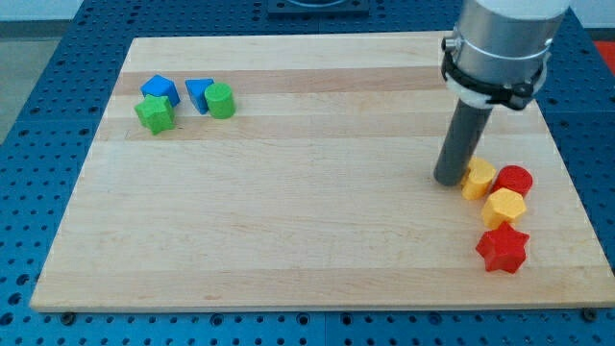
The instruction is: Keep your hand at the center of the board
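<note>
My tip [449, 179] rests on the wooden board [288, 211] at the view's right, well right of the board's middle. It touches or nearly touches the left side of a yellow block [478, 179]. A red round block [514, 181] sits just right of that. A yellow hexagonal block [504, 207] lies below them, and a red star block [504, 249] below that. At the view's upper left are a blue block [159, 89], a green star-like block [155, 113], a blue triangular block [198, 94] and a green round block [221, 100].
The board lies on a blue perforated table [38, 96]. The arm's grey cylinder body [500, 43] rises over the board's upper right corner.
</note>
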Robot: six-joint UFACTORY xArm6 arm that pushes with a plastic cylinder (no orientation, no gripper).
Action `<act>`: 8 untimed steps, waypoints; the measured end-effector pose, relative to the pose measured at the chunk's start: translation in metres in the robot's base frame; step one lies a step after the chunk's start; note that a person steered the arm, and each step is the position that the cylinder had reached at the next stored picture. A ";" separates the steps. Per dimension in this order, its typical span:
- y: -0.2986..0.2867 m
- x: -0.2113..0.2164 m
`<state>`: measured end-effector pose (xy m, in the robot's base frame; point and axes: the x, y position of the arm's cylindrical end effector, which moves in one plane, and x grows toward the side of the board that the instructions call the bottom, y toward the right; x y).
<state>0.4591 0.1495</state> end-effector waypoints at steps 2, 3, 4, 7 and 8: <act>0.011 -0.040; 0.012 -0.042; 0.015 -0.027; -0.088 -0.014; -0.103 -0.011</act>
<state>0.4478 0.0462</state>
